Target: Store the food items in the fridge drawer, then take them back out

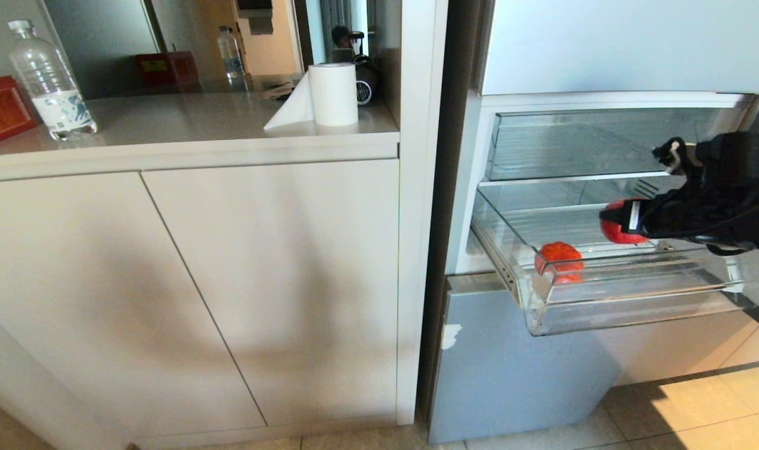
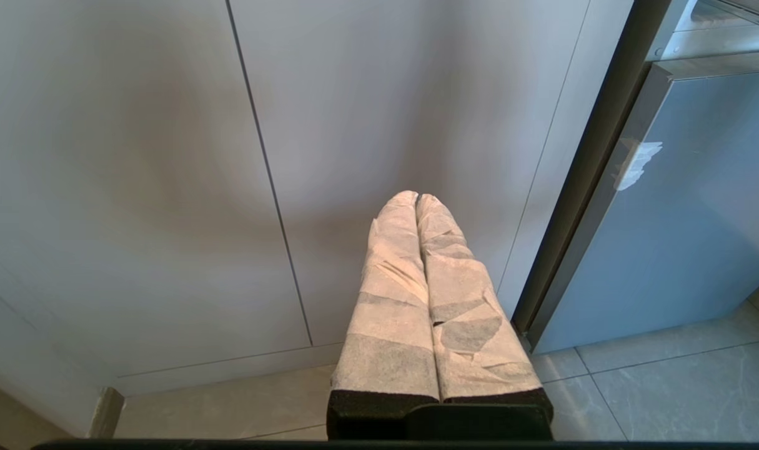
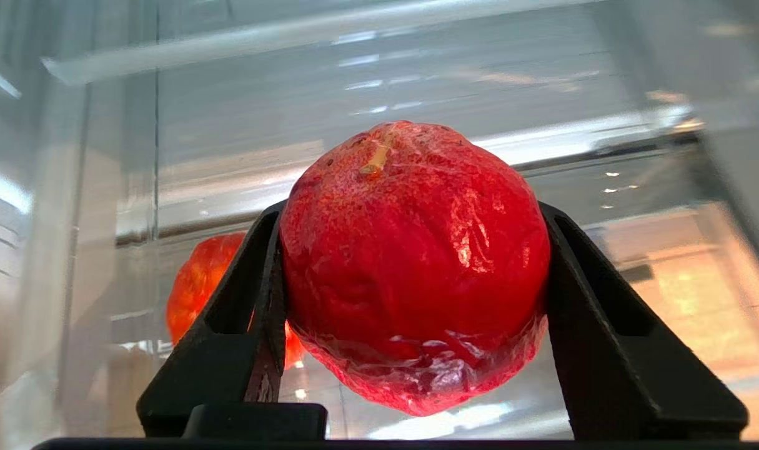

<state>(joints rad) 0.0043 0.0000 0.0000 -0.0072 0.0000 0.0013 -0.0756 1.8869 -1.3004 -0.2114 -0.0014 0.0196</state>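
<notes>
The clear fridge drawer [image 1: 604,306] stands pulled out from the fridge. One orange-red fruit [image 1: 559,257] lies on its floor near the front left corner, and shows behind the jaws in the right wrist view [image 3: 198,281]. My right gripper [image 1: 616,228] reaches in from the right above the drawer, shut on a second, deeper red fruit [image 1: 613,232]. In the right wrist view this fruit [image 3: 413,262] fills the gap between the black fingers [image 3: 260,294], held clear of the drawer floor. My left gripper [image 2: 416,197] is parked low in front of the cabinet, shut and empty.
A shallower clear tray [image 1: 579,144] sits above the drawer. A pale blue fridge panel [image 1: 498,369] lies below it. To the left are white cabinet doors [image 1: 229,281] under a counter with a water bottle [image 1: 51,81] and a paper roll [image 1: 332,94].
</notes>
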